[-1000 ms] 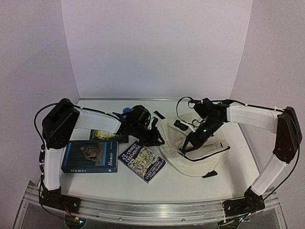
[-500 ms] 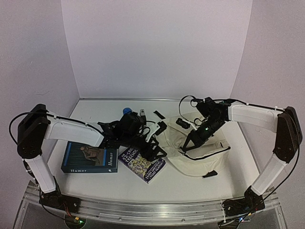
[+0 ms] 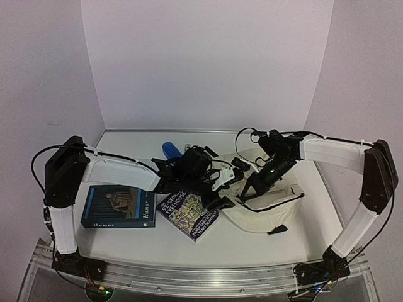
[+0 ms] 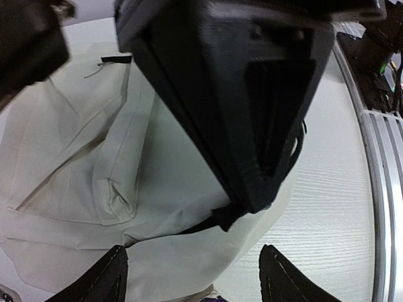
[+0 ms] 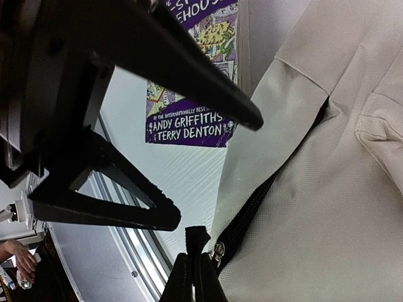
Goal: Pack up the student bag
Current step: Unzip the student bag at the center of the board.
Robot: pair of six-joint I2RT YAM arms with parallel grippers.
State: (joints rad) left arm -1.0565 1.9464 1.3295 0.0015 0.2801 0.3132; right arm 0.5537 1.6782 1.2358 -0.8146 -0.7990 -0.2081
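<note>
Clenched on the black zipper pull [image 5: 197,238], the jaws of the right gripper [image 5: 195,267] hold one edge of the student bag [image 3: 271,211], the cream backpack slumped on the right half of the table [image 3: 252,255]. Just beside them, the left gripper [image 4: 192,255] hangs over the bag's pale fabric, its jaws released and nothing between them. A second ago those jaws were much narrower and the arm was drawn back toward the middle rear of the table. It has since swung rightward, past the purple paperback [image 3: 189,215], to meet its partner at the zipper, while the right arm has kept its place. Further left, the blue book titled Humor [image 3: 119,206] lies flat, and a small blue object [image 3: 170,150] sits behind the left arm near the back wall. Packing proper appears not to have begun, since both books lie outside the bag. The empty left jaws look placed to help part the opening.
</note>
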